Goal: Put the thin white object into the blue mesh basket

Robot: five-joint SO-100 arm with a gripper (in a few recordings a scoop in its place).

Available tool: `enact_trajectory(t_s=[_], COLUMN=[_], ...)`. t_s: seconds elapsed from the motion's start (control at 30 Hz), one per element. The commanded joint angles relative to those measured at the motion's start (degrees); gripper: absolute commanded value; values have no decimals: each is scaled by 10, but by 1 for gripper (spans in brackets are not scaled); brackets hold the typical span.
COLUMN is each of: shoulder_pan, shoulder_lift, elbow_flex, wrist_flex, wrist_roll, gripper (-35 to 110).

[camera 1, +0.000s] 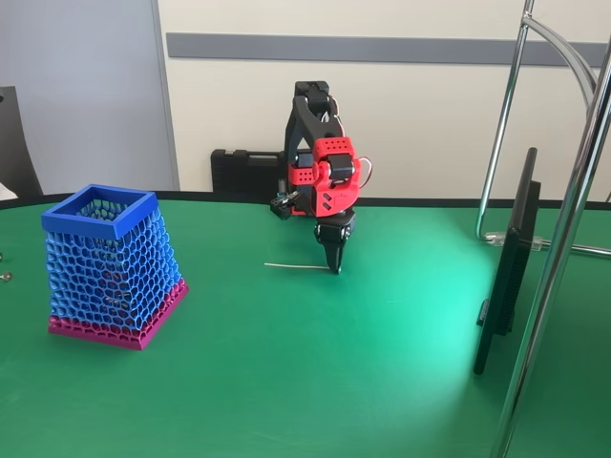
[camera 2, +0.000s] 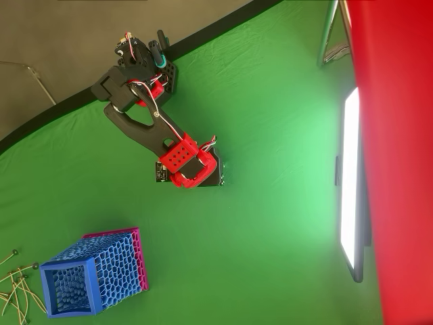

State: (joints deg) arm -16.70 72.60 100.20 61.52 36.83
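Both views are bright and evenly lit. A pale glare patch lies on the green table (camera 1: 449, 305) beside the glowing screen (camera 2: 350, 183). Shadows are soft. A blurred red bar (camera 2: 399, 162) borders the screen in the overhead view.

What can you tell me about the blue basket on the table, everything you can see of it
The blue basket is a tapered square tub of open honeycomb mesh that looks like plastic, with a solid blue square rim on top and a pink band around its wider base. It stands upright on the green table, at the left in the fixed view, well apart from the gripper. Only the table touches it. In the overhead view, a few thin sticks lie just beside it.
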Motion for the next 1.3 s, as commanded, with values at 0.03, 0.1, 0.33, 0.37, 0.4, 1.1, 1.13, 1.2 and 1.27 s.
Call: enact_trajectory(t_s=[0.03,0.1,0.33,0.37,0.4,1.1,1.13,1.2,1.27], shoulder_pan=[3,8,38,44,48,269,287,316,338], shoulder_lift=[8,23,87,95,104,246,236,215,194], elbow_flex=[-24,-33,-90,-99,-112,-208,-214,-228,-237], wrist_flex=[3,3,3,3,3,-294,-308,-329,-347], wrist_roll=[-13,-25,-101,-108,-115,-152,-137,-104,-80], gripper=[3,3,1,1,1,3,3,3,3])
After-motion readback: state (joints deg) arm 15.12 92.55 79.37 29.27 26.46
